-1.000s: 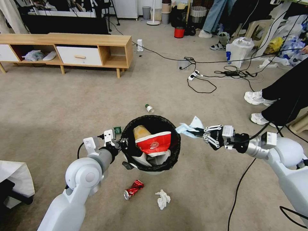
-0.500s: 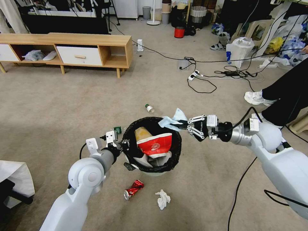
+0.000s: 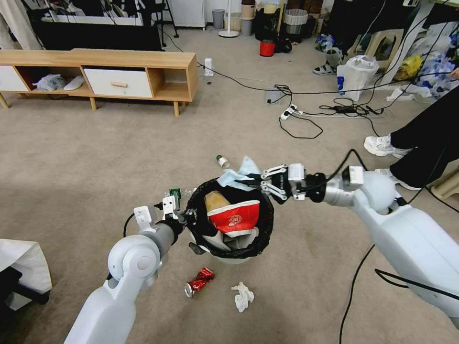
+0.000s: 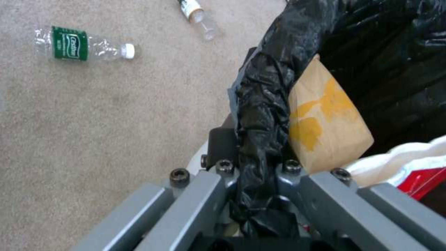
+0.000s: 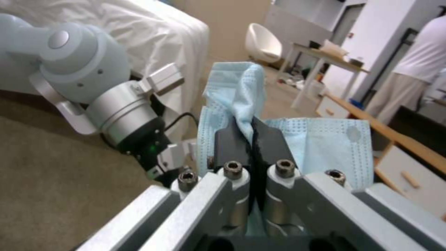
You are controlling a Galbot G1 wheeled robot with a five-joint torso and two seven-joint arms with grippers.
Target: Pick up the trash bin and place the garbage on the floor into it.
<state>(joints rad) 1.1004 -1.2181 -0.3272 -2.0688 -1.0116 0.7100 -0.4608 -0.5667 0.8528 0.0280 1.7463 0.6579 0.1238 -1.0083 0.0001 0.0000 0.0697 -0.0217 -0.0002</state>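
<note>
The beige-grey short-pile carpet floor carries a crushed red metal can and, just beside it, a crumpled white paper tissue. Farther off lie a clear plastic bottle with a green label and a small clear bottle with a green cap, close to the trash bin.

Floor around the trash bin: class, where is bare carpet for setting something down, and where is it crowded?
Bare carpet lies between the trash bin and the wooden cabinet, and right of the bin under the right gripper. It is crowded in front, by the crushed can and tissue, and behind, by a small bottle and the cables.
</note>
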